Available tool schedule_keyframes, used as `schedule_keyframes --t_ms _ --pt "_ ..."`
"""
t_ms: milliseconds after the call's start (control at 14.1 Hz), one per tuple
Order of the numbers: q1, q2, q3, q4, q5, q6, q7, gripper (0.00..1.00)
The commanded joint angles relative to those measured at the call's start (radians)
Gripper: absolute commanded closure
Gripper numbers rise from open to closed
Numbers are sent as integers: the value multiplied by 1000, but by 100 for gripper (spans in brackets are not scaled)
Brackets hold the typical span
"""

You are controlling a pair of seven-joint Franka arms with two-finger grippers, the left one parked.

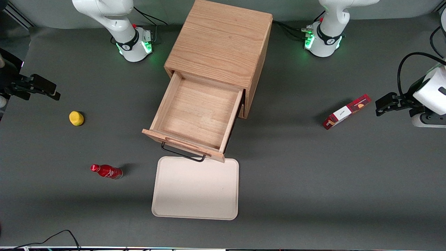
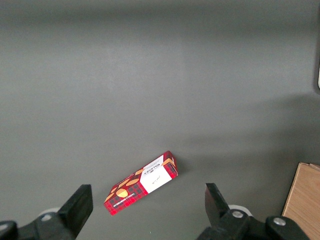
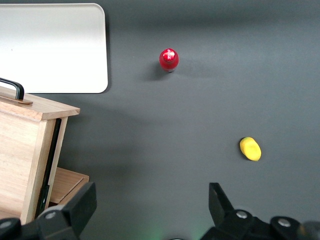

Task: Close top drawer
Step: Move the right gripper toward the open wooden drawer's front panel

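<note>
Fully pulled out, light-oak top drawer (image 1: 198, 113), empty, black wire handle (image 1: 182, 153), end effector (image 3: 150, 205) spread open, holding nothing, above table

The front view looks steeply down from above the table, facing the wooden cabinet (image 1: 217, 55) at frame centre. The right wrist view looks down past the gripper (image 3: 150, 207), fingers spread, sharing the lemon (image 3: 250, 148) (image 1: 76, 118). The left wrist view shares the red box (image 2: 141, 182) (image 1: 346, 111).
</note>
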Motion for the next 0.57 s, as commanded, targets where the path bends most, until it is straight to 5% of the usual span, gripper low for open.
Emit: schedule_keyframes --t_ms 0,496 --pt "13 2 -14 10 -14 -13 -15 0" --pt "15 166 49 179 -10 7 -42 0"
